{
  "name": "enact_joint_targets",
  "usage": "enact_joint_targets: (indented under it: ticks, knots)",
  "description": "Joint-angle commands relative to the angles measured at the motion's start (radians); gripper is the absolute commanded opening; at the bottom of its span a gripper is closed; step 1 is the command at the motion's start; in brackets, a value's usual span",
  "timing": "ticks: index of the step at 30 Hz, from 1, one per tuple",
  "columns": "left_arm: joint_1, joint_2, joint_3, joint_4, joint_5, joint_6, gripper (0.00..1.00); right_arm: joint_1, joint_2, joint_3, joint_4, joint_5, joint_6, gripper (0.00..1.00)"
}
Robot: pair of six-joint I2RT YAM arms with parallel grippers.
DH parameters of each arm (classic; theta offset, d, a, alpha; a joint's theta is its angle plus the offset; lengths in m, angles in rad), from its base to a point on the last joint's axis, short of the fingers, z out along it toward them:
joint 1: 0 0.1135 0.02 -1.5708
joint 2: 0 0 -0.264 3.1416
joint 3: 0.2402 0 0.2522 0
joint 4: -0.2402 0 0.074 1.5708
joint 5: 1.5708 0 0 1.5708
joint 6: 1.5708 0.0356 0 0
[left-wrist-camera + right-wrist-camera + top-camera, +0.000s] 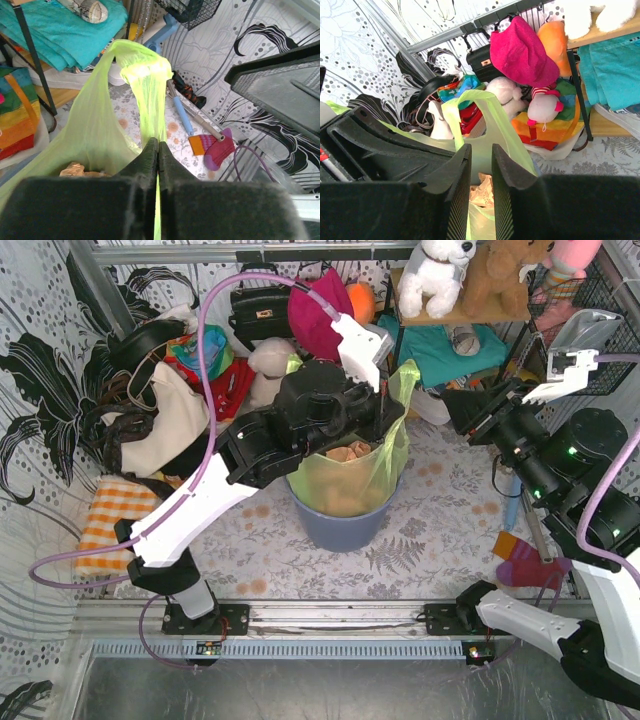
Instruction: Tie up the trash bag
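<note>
— Over at mid-table, the trash bag (350,475) sits inside the blue-grey bin (340,525), tan scraps showing through the green plastic. What's the left arm got?

— Left gripper (158,146) is clamped tight on one handle strip (145,80). Its fingers are pressed together with the plastic pinched between them, and the strip is stretched taut.

— And the right side?

— Right gripper (481,155) hangs near the bag but apart from it, fingers parted, nothing between them that I can see. It faces the same handle loop that the left one holds, which stands up.

— So where does that leave us?

— Early, I'd say. One handle is gathered and the second not yet taken. No crossing, no knot, and the mouth is wide open. Nearly everything looks left to do: grab the other loop, cross the two strips, thread one under, cinch it down.
</note>
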Motion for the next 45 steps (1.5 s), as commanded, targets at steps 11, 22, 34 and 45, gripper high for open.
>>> enact_joint_targets:
  ticks: [11,22,34,45]
  knots:
    - [-0.004,-0.076,-0.021,0.174,-0.076,-0.054,0.45,-0.001,-0.02,-0.049,0.103,-0.05,0.028,0.26]
    - [-0.004,-0.299,-0.388,0.498,-0.148,-0.062,0.51,-0.002,0.095,-0.01,0.235,-0.248,0.092,0.42]
    - [-0.005,-0.309,-0.423,0.502,-0.138,-0.066,0.51,-0.001,0.151,0.045,0.261,-0.227,0.081,0.33]
    - [-0.004,-0.305,-0.43,0.509,-0.128,-0.064,0.51,-0.002,0.139,0.042,0.243,-0.201,0.076,0.26]
